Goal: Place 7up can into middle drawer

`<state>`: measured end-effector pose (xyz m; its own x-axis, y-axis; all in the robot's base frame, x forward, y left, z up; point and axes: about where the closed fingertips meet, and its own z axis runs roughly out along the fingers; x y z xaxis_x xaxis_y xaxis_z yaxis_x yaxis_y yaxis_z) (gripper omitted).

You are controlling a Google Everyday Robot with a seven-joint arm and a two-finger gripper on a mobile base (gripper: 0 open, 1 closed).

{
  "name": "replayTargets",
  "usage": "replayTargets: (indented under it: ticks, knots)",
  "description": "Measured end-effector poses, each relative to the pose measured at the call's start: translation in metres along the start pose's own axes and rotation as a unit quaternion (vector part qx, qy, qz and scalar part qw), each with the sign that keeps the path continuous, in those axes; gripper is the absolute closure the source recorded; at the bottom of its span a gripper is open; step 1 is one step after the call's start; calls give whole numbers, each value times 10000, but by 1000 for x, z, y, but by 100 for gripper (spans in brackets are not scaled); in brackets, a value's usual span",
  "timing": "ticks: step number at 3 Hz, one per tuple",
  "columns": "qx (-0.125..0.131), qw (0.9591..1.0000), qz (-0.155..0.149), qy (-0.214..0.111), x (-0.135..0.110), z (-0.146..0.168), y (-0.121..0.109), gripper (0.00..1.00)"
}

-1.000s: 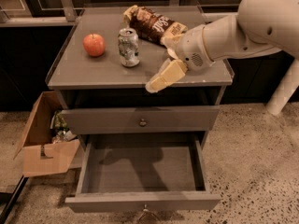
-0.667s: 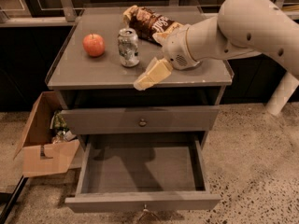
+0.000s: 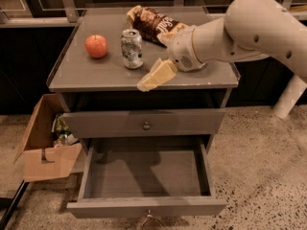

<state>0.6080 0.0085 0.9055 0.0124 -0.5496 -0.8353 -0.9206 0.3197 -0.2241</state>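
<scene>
Hand (image 3: 156, 75) at surface (image 3: 96, 75) front edge, spread open — 7up can (image 3: 131, 48) upright just beyond it, apart. Prob. light, thin-walled, slick — grip mid-body, gently

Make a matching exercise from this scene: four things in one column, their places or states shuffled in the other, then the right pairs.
Column one:
1. 7up can
2. apple
3. middle drawer
4. gripper

Column two:
A. pulled open, below the closed drawer
B. above the front edge of the tabletop, beside the can
C. nearest the tabletop's left edge
D. upright on the tabletop, between apple and gripper

Pairs: 1-D, 2-C, 3-A, 4-B.
</scene>
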Motion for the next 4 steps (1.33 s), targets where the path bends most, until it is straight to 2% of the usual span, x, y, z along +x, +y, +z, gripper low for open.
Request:
replayTargets:
  ticks: [2, 4]
  knots:
    - [107, 9997, -151, -129, -5, 8, -36, 0]
    - [86, 9997, -186, -153, -3, 27, -64, 0]
